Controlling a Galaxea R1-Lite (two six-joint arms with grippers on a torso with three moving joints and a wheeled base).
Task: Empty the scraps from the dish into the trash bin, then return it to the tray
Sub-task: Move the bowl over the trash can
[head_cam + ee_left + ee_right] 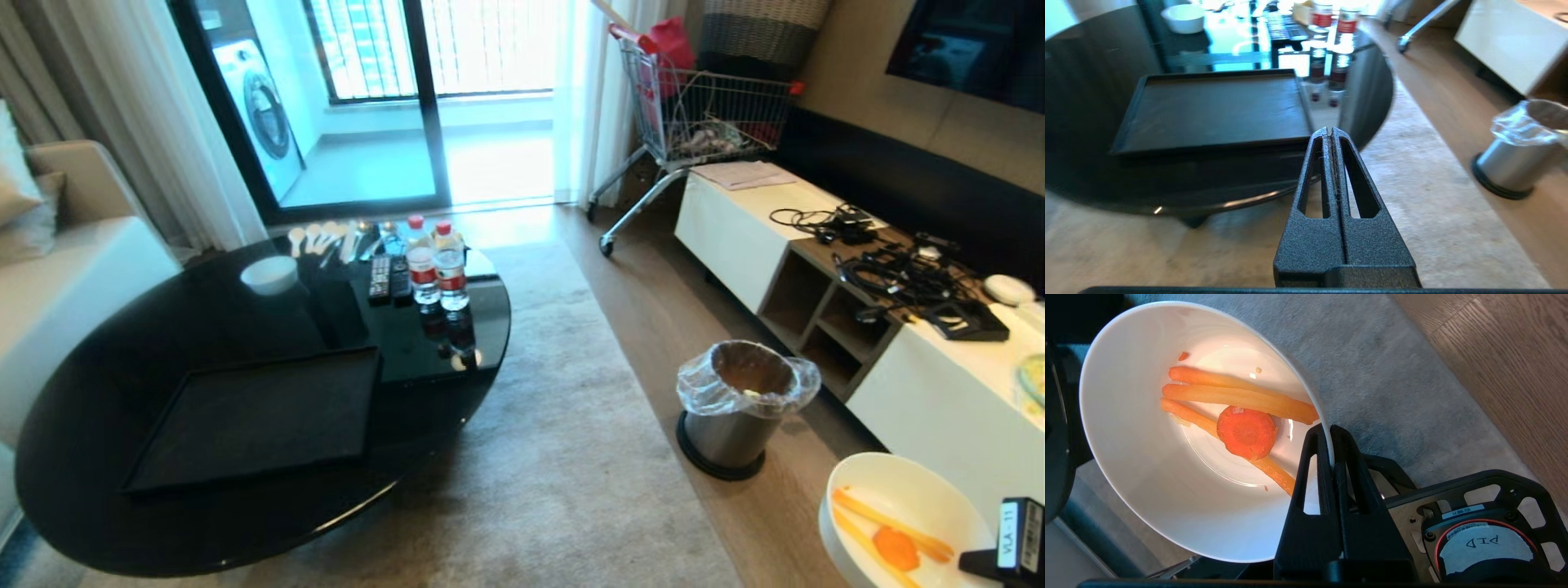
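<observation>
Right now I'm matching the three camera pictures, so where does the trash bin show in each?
Head view: trash bin right of centre, on the floor beside the rug.
Left wrist view: at the right edge.
Right wrist view: not in it.
Shared landmark: the black tray on the table.

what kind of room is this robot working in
Most likely a home living room: a sofa beside a round black coffee table on a rug, a low white media cabinet under a wall screen, and a glass balcony door with a washing machine beyond.
</observation>
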